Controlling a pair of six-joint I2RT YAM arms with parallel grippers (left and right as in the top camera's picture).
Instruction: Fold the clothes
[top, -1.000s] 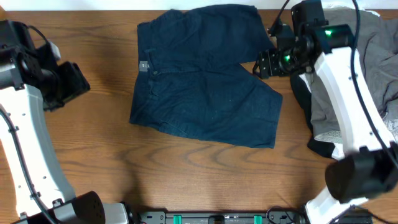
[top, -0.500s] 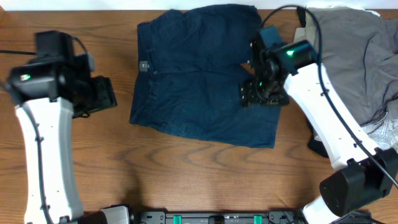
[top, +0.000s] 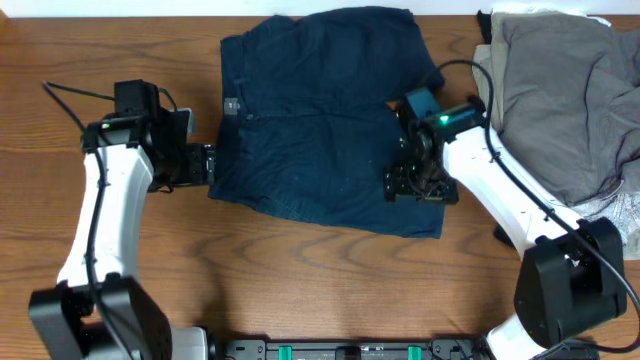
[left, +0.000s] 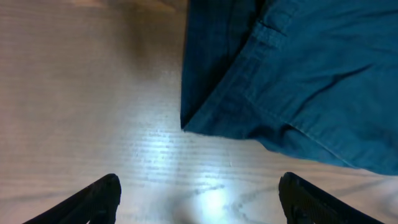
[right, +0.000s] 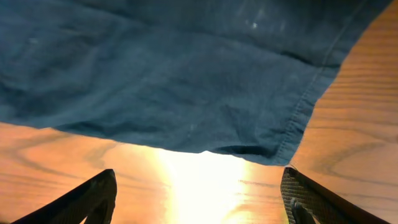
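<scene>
1. A pair of dark navy shorts lies spread flat on the far middle of a brown wooden tabletop. In the overhead view the waistband is on the left and the two short legs point right.
2. A small pale tag sits on the waistband. Any writing on it is too small to read, and no other brand or lettering can be made out.
3. The left claw is at the waistband edge, just beside the near left corner of the shorts. In the left wrist view its two dark fingertips are spread wide. Only bare wood lies between them, and the corner of the shorts is just ahead. It holds nothing.
4. The right claw hangs over the nearer leg of the shorts, close to its hem. In the right wrist view its fingertips are also spread wide. The stitched hem of the shorts lies ahead of them, with glare-lit wood between them. It holds nothing.
5. A heap of other clothes sits at the right edge of the tabletop, apart from the shorts. A crumpled grey garment is on top. A white patterned piece and a bit of black cloth show at the heap's near edge.
6. Both white robot arms reach in from the near corners of the tabletop.
</scene>
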